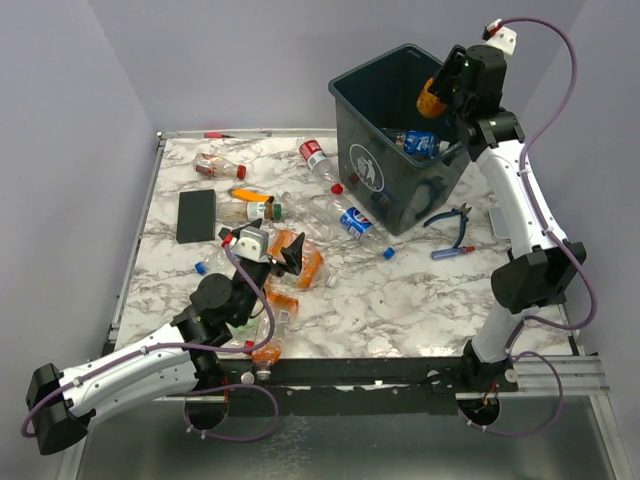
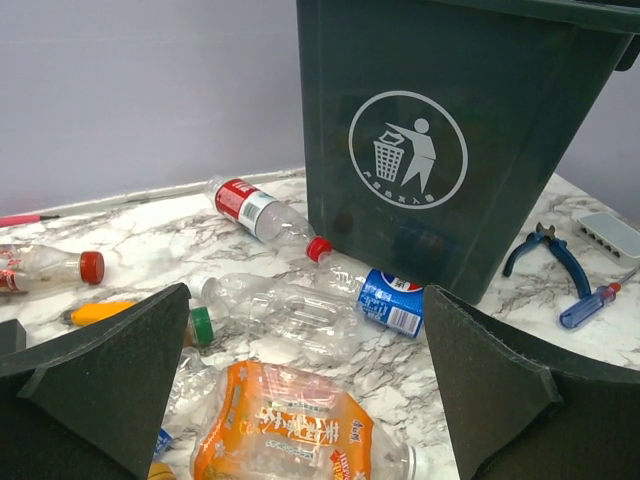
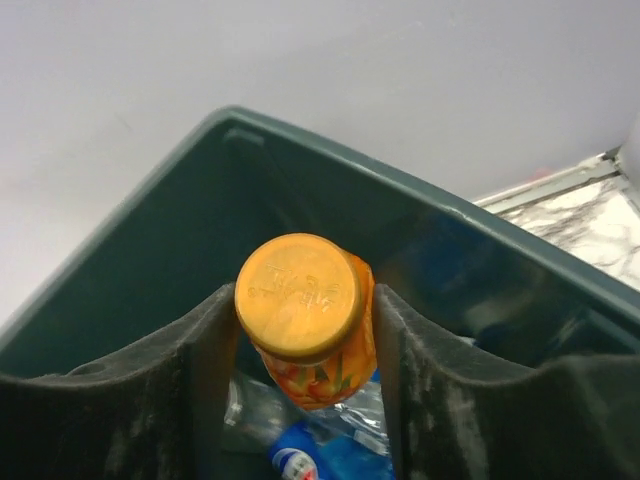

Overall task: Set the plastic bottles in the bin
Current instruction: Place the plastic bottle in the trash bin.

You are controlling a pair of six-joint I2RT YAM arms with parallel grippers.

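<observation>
The right gripper (image 1: 440, 93) is clamping an orange bottle (image 3: 298, 296) between its jaws, cap toward the wrist camera, above the open bin (image 1: 385, 190), where a blue-labelled bottle (image 1: 420, 142) is lying inside. The left gripper (image 2: 305, 330) is hovering high over the marble table (image 1: 420, 300), jaws spread wide and gripping nothing, well above a crushed orange-labelled bottle (image 2: 290, 430). Other bottles are lying scattered on the table, and a clear bottle with a blue label (image 2: 392, 300) is resting just beside the bin's logo wall.

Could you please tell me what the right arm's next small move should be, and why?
Probably open the jaws: they hold the orange bottle directly above the open bin, where a blue-labelled bottle already lies, so it should drop inside.
</observation>
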